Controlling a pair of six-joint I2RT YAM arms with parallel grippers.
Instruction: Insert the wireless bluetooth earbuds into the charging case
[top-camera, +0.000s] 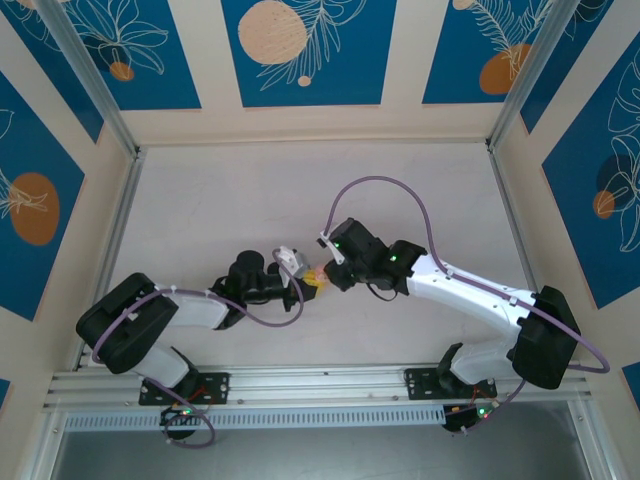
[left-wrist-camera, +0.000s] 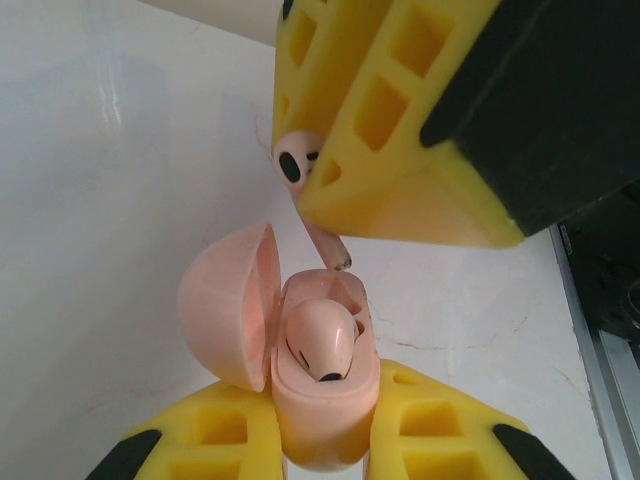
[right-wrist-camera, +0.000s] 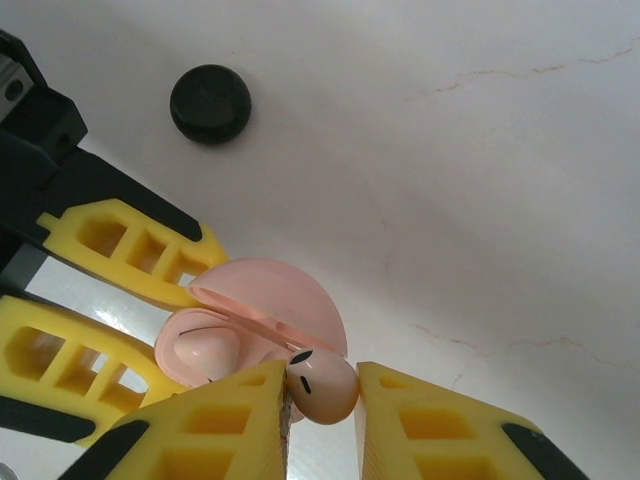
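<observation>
From above, the left gripper (top-camera: 303, 280) and right gripper (top-camera: 322, 272) meet mid-table. Left wrist: it squeezes the open pink case (left-wrist-camera: 325, 405), one pink earbud (left-wrist-camera: 322, 340) inside. Right wrist: it pinches the second pink earbud (right-wrist-camera: 322, 385) just beside the case; next, lower it in gently

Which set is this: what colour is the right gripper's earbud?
Pale pink earbud, black spot; best in right wrist view.

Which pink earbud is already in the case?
The earbud lying in the open case that the left hand holds; the other earbud is pinched in the right hand.
</observation>
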